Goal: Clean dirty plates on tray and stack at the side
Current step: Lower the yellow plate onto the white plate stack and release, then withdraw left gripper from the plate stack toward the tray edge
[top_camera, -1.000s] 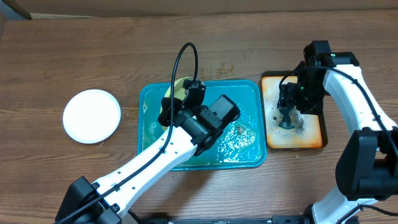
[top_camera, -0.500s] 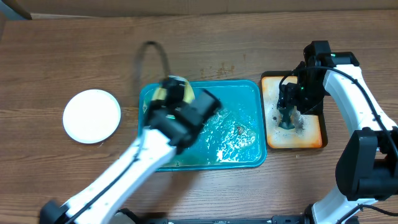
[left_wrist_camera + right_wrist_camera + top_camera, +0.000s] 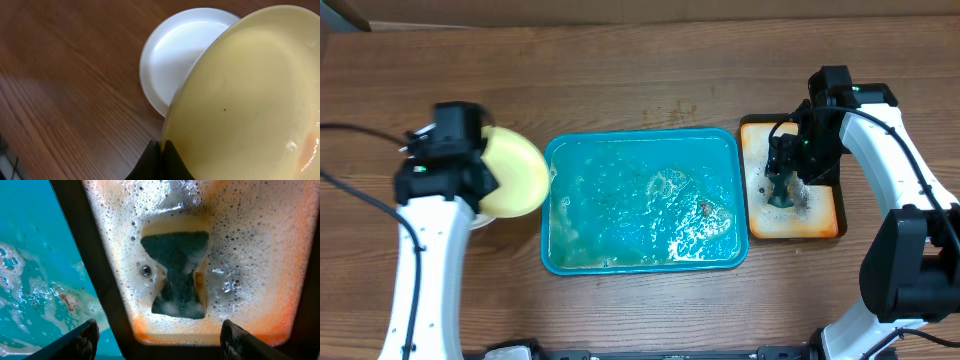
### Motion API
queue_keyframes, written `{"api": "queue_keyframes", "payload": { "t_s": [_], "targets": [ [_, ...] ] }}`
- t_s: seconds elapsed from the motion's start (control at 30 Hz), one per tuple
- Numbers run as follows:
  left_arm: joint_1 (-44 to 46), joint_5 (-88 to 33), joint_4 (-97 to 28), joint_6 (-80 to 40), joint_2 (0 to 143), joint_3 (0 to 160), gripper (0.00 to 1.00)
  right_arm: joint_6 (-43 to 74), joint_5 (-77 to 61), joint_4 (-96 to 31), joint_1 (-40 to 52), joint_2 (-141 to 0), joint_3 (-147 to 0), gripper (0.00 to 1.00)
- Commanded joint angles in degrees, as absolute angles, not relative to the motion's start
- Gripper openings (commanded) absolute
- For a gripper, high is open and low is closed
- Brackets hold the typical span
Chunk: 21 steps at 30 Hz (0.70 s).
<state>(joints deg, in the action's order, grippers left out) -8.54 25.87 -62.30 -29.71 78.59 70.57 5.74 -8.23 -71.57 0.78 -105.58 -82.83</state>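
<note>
My left gripper [image 3: 485, 178] is shut on the rim of the pale yellow-green plate [image 3: 515, 172] and holds it tilted left of the teal tray [image 3: 645, 140], over a white plate. In the left wrist view the yellow-green plate [image 3: 250, 100] fills the right side, my gripper [image 3: 161, 150] pinches its edge, and the white plate [image 3: 172, 50] lies on the table beneath. The tray holds foamy water and brown specks, no plates. My right gripper [image 3: 782, 185] is open above a green sponge [image 3: 177, 272] in the soapy orange tray [image 3: 250, 240]. Only two plates show.
The orange dark-rimmed soapy tray [image 3: 825, 225] stands right of the teal tray, close to it. Bare wooden table [image 3: 620, 70] lies behind both trays and left of the plates. The left arm's cable [image 3: 360, 195] loops at the left edge.
My left arm has swung from over the teal tray to the left, carrying the yellow-green plate out of the tray to above the white plate. The right arm has not moved.
</note>
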Motion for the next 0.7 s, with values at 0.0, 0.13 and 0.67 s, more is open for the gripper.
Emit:
{"api": "queue_keyframes", "payload": {
  "t_s": [0.0, 0.13, 0.67],
  "targets": [
    [-16.05, 21.58, -61.14, -30.41, 82.46, 71.72, 0.04, 5.52, -8.67, -71.48, 0.67, -104.36, -83.96, 0.79],
    [-21.89, 20.21, -58.98, -30.39, 86.70, 71.72, 0.04, 5.52, -8.67, -71.48, 0.67, -104.36, -83.96, 0.80],
    [-27.29, 0.19, -55.96, -23.88, 91.24, 73.71, 0.55, 5.52, -8.67, -71.92, 0.67, -104.36, -83.96, 0.81]
  ]
}}
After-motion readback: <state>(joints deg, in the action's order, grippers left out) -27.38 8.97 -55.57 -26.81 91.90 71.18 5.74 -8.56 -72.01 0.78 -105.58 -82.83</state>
